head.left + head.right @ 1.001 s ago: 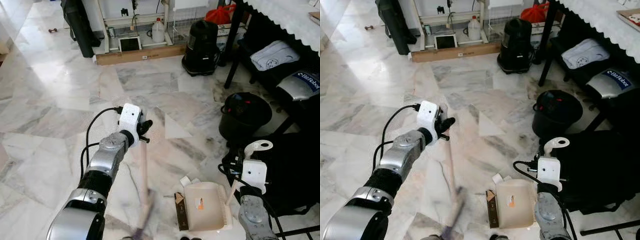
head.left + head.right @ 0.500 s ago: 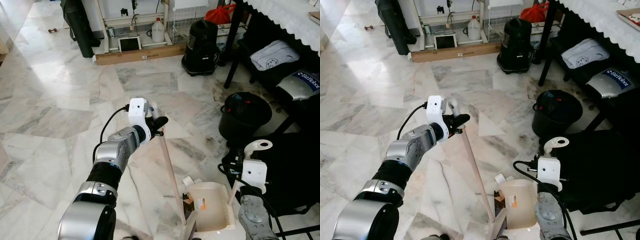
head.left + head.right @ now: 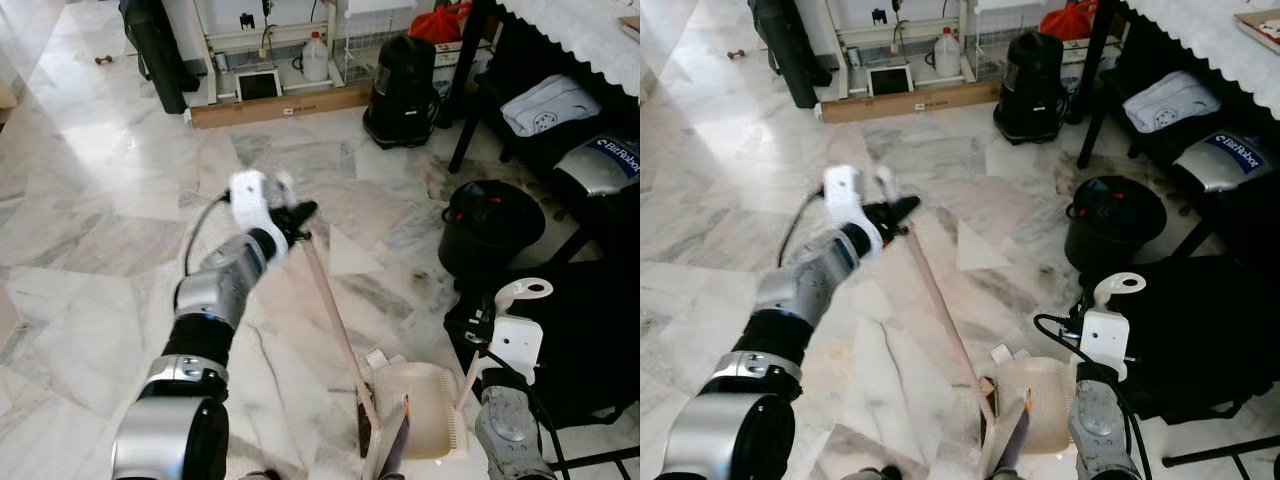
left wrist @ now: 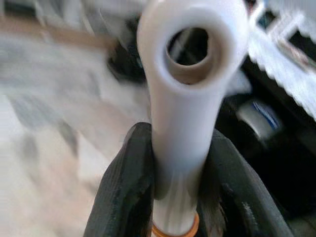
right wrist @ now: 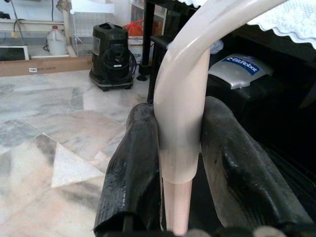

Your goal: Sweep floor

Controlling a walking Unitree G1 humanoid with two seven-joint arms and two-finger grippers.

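Note:
My left gripper [image 3: 293,214] is stretched out over the marble floor, shut on the white top of the broom handle [image 4: 183,123]. The pale broom stick [image 3: 335,325] slants down to the dark broom head [image 3: 392,452], which rests at the mouth of the cream dustpan [image 3: 430,410]. My right gripper [image 5: 180,163] is shut on the dustpan's upright handle [image 3: 520,296], low at the right. Small white scraps [image 3: 378,358] and a brown cardboard piece [image 3: 364,432] lie at the dustpan's left edge.
A black bucket [image 3: 490,230] stands just beyond the dustpan, with a black bag [image 3: 590,340] to its right. A black canister [image 3: 402,85], a table leg [image 3: 468,100] and a long cardboard box [image 3: 280,105] stand farther back. Open marble floor [image 3: 90,230] spreads to the left.
The broom swung from the left of the dustpan rightwards to its mouth. My left gripper then rose a little, tilting the stick more. The right gripper and dustpan stayed put.

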